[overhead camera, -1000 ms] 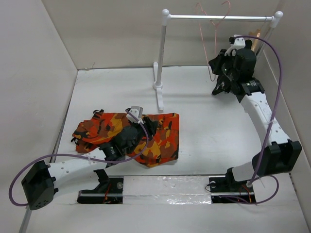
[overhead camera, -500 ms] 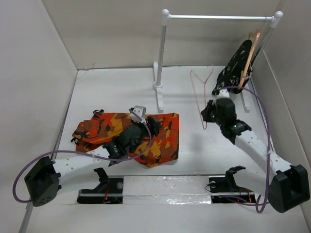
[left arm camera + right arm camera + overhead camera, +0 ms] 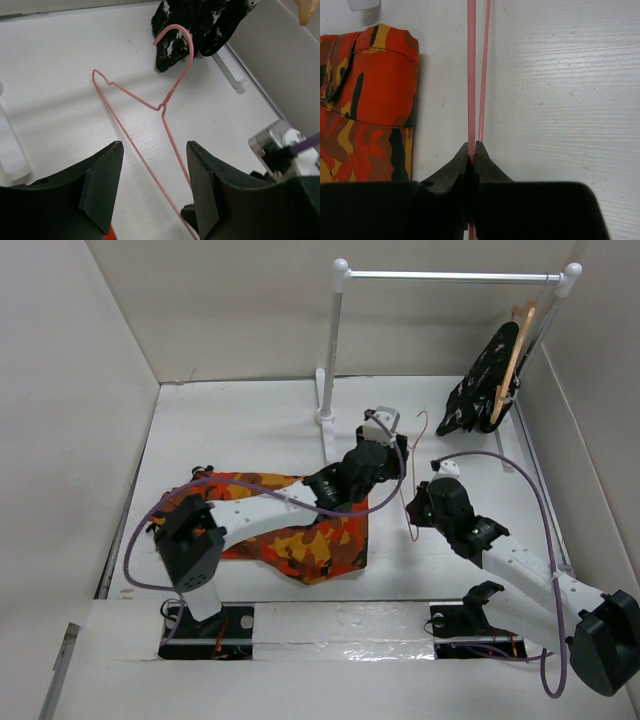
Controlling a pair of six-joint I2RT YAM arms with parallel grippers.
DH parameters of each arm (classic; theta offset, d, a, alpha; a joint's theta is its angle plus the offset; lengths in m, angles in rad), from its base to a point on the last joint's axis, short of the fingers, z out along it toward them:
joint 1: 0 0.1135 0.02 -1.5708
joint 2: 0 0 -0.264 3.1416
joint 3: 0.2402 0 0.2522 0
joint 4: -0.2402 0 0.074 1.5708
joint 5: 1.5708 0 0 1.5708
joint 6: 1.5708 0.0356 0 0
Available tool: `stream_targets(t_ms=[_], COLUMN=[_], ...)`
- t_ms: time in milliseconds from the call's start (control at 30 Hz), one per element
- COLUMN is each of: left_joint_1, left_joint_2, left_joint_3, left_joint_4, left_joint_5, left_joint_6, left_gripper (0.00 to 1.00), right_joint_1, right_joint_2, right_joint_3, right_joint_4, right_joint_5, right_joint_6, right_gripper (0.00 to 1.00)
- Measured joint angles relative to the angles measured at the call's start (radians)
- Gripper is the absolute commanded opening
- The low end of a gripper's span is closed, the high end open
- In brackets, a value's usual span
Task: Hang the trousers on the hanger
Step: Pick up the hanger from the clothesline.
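A: Surface, room?
B: White tabletop [image 3: 240, 430], pale walls [image 3: 80, 390] around.
A: Count, left to right?
B: One trousers [image 3: 300, 535], flat at left; left end effector [image 3: 155, 150] part-open, gripping nothing, over one pink hanger [image 3: 471, 75]; right end effector [image 3: 471, 150] pinched shut on its wire. One rack [image 3: 335, 350], one black garment [image 3: 480, 380] far right.

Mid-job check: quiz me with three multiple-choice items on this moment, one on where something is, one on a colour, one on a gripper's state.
1. Where are the trousers?
A) lying on the table
B) over the rail
C) out of view

2. What colour is the hanger in the right gripper?
A) blue
B) pink
C) green

3. How is the left gripper?
A) shut on the trousers
B) shut on the hanger
C) open, holding nothing

Answers:
1 A: the top view shows them spread on the table.
2 B: the right wrist view shows the jaws closed on pink wire.
3 C: its jaws stand apart, gripping nothing.
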Motion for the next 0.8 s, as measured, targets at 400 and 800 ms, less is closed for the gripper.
stream_targets(t_ms=[400, 800], left_joint_1=[0.000, 0.039], left_joint_2=[0.408, 0.518], left_joint_3=[0.415, 0.576], left_joint_4=[-0.185, -0.263], left_joint_5=[-0.004, -0.008], left_joint_6=[0.087, 0.099], left_gripper=[0.48, 0.05], right_joint_1=[0.013, 0.023], right_joint_2=[-0.040, -0.074], right_joint_3=[-0.045, -0.047], right_joint_4=[0.031, 0.032], right_joint_5=[-0.008, -0.018], right_joint_6=[0.006, 0.017], right_gripper=[0.00, 0.00])
